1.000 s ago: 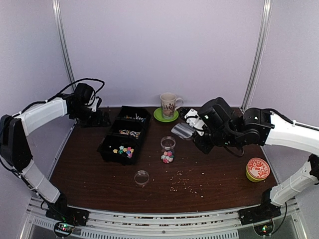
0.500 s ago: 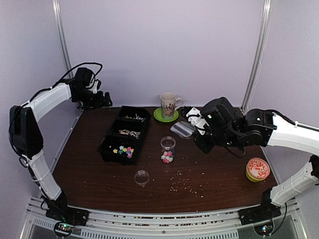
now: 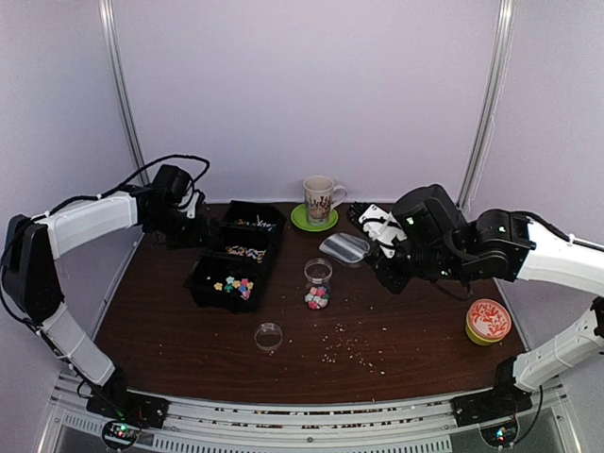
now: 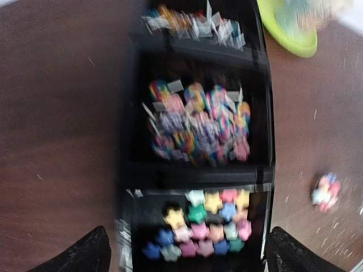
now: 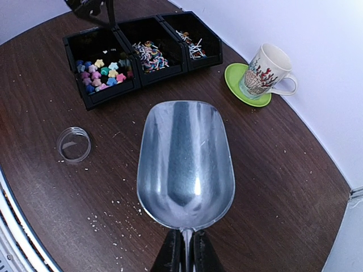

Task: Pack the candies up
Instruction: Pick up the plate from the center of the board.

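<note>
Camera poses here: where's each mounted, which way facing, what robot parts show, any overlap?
Top external: above and behind the bases, looking down and forward over the table; left arm and right arm show.
Left wrist: on the left arm, looking down on the three-bin tray; the left gripper open, fingertips in bottom corners.
Right wrist: on the right arm, looking along the scoop towards tray and mug; right gripper shut on its handle.
Shared: all three see the tray's candies.

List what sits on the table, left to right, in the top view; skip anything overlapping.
black tray → jar → orange tin. The clear lid and the mug overlap those sideways, so they are left out.
</note>
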Tool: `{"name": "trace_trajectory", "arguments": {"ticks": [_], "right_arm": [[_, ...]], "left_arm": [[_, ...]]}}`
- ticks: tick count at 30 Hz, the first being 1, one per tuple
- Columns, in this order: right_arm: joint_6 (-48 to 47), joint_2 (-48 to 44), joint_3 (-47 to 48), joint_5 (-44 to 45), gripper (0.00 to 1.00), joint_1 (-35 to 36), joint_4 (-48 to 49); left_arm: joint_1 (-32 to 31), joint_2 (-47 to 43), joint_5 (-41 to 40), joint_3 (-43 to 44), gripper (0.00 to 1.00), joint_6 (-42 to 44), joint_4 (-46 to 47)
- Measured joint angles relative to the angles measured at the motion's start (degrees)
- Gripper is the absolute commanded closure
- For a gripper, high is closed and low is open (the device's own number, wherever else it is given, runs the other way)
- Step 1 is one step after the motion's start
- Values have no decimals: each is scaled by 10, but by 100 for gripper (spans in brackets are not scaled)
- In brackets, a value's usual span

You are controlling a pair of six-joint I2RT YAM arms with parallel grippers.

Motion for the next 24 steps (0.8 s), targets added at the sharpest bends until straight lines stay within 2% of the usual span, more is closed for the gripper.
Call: {"name": "trace_trajectory", "arguments": {"ticks": [4, 8, 13, 17, 24], "right_arm": [[-2, 13, 0, -22, 100, 0, 10], [-9, 23, 0, -45, 100, 2, 18], [-23, 36, 1, -63, 100, 16, 28], [-35, 59, 17, -74, 100, 37, 37], [-52, 107, 63, -80, 100, 65, 49]], "left_arm": [[-59, -34, -32, -92, 2, -10, 4], [-62, -111, -61, -164, 2, -24, 2], [-62, -187, -93, -211, 2, -29, 7], [-62, -166, -132, -207, 2, -6, 3], [-52, -93, -140, -188, 4, 11, 12]]}}
